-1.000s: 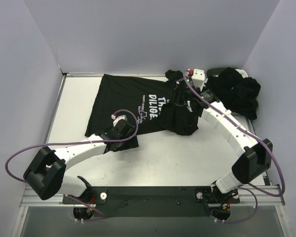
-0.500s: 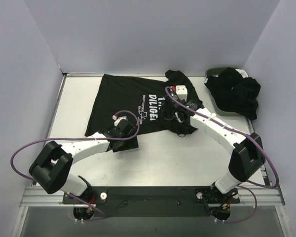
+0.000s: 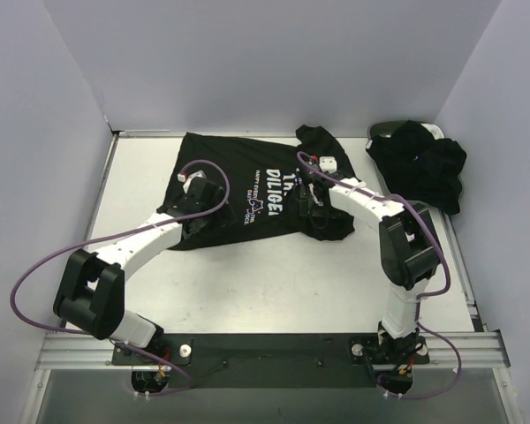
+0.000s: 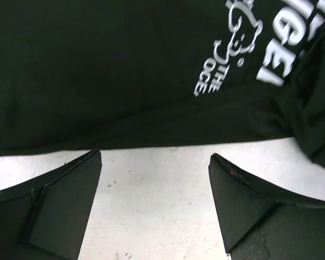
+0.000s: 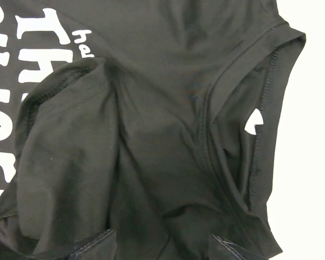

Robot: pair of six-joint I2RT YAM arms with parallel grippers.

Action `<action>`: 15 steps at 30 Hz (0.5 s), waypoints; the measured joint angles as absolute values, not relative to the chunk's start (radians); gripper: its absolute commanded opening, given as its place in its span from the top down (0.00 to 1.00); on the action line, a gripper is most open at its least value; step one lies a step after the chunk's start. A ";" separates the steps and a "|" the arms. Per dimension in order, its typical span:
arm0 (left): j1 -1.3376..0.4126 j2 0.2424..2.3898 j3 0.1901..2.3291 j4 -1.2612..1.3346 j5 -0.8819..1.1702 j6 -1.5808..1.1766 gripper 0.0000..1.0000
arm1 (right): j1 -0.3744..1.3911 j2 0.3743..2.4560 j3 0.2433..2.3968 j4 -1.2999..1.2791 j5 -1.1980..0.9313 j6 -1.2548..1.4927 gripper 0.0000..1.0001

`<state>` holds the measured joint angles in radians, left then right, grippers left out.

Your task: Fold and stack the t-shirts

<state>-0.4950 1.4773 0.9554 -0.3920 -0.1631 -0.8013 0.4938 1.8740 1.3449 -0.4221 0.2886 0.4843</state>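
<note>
Black t-shirt (image 3: 225, 168), basket (image 3: 381, 132) on table (image 3: 291, 274)

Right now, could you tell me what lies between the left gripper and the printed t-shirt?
Only bare table, in the left wrist view, between the open left gripper and the printed t-shirt.

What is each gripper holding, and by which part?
Left gripper: nothing, open. Right gripper: jaws apart over the folded sleeve of the printed black t-shirt; no grip visible.
</note>
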 measured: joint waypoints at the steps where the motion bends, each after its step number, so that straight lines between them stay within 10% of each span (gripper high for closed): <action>1: -0.483 1.477 0.970 -0.393 -0.162 -0.801 0.10 | 0.494 1.875 1.345 -0.419 0.285 0.484 0.40; 15: -0.346 1.604 1.036 -0.412 -0.149 -0.805 0.12 | 0.494 1.883 1.249 -0.358 0.234 0.488 0.58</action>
